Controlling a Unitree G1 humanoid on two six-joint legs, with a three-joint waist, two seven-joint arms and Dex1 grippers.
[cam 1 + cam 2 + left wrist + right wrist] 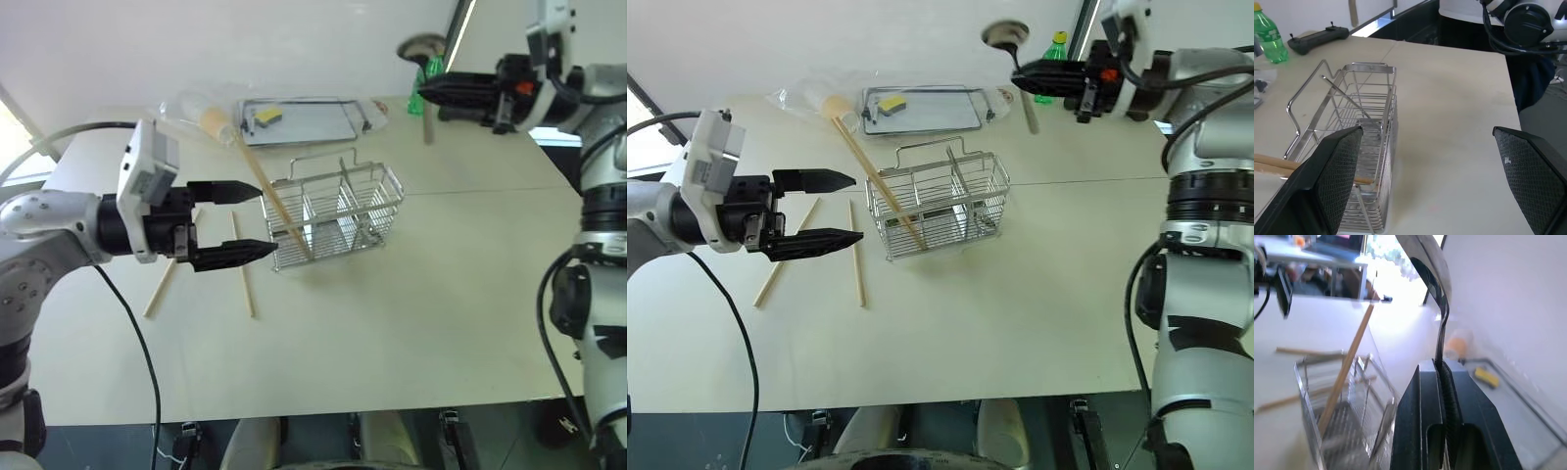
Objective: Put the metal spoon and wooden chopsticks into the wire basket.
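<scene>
- The left hand (245, 223) hovers above the worktop (411, 313), its two black fingers spread wide apart with nothing between them, pointing toward the wire basket (338, 215).
- Two wooden chopsticks lie flat on the worktop under and beside that hand: one (162, 286) slants outward at the far left, the other (242, 269) lies nearly straight, just left of the basket.
- Two more wooden chopsticks (269, 196) already stand tilted in the left end compartment of the wire basket, their upper ends leaning out over the rim toward a clear plastic bag (196, 113) at the back.
- The wire basket sits upright near the middle of the worktop, its raised handle on top.
- Behind the basket lies a flat metal tray (313, 122) with a yellow sponge (268, 116) on it.
- The right hand (1024, 70) is raised high at the back right, fingers clamped tight on the handle of the metal spoon (1005, 35), whose bowl sticks out past the fingertips, well clear of the basket.
- A green bottle (1050, 69) stands behind that hand.
</scene>
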